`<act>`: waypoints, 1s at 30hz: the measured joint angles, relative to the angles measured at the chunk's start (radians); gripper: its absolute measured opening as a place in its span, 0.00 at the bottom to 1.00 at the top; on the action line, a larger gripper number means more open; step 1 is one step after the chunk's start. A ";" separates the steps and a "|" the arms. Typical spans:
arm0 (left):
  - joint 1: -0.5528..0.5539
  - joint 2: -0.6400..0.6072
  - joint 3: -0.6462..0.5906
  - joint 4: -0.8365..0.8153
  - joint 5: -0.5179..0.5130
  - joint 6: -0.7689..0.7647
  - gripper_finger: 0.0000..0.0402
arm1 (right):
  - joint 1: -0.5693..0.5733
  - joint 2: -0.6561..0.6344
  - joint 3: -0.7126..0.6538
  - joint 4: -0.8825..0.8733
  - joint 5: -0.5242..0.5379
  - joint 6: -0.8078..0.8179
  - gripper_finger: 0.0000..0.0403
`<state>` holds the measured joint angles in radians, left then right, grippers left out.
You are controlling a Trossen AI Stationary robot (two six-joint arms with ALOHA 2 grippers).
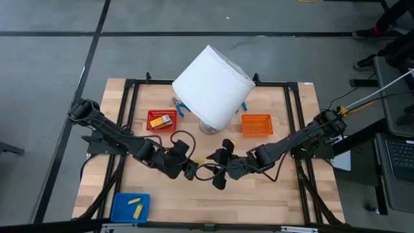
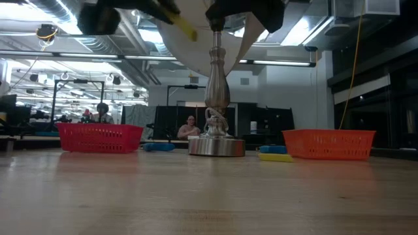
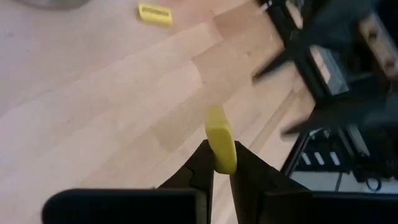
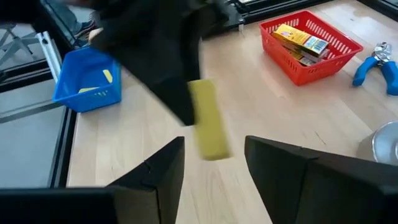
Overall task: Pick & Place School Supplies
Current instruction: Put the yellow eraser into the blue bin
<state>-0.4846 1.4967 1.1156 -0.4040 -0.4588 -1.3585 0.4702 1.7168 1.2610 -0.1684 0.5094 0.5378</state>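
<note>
A plain yellow short stick (image 3: 219,134) is held above the table's middle by my left gripper (image 3: 221,155), which is shut on it. In the low view the stick (image 2: 184,27) shows high above the wood, tilted. My right gripper (image 4: 214,143) is open and faces the left one. Its fingertips stand a little way short of the stick without touching it. In the high view both grippers meet near the table's middle, left gripper (image 1: 191,170) and right gripper (image 1: 220,171). Yellow-orange packets (image 1: 160,120) lie in the red basket (image 1: 150,125). My left gripper pinches the yellow stick between its two fingers at one end (image 3: 224,163). The rest of the stick juts out past the fingertips. The stick is lifted clear of the table and tilted.
A lamp with a big white shade (image 1: 212,84) stands on its metal base (image 2: 216,145) at the far middle. The orange basket (image 1: 257,124) sits right of it. A blue tray (image 1: 121,210) with yellow sticks is at the near left. Blue-handled tools (image 4: 373,65) and a loose packet (image 3: 155,14) lie near the lamp.
</note>
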 joint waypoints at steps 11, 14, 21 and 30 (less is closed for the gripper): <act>-0.281 -0.090 0.000 -0.433 0.141 -0.352 0.06 | -0.001 0.000 0.000 -0.007 0.016 0.049 0.42; -0.410 -0.102 0.000 -0.527 0.218 -0.488 0.06 | -0.001 0.000 0.000 -0.012 0.022 0.060 0.42; -0.611 -0.047 0.000 -0.559 0.345 -0.660 0.06 | 0.010 0.000 0.001 -0.051 -0.019 0.128 0.42; -0.703 0.075 0.000 -0.480 0.378 -0.670 0.06 | 0.030 0.000 -0.024 -0.197 -0.034 0.255 0.42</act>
<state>-1.1876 1.5720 1.1152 -0.8844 -0.0811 -2.0280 0.4999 1.7164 1.2369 -0.3651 0.4750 0.7927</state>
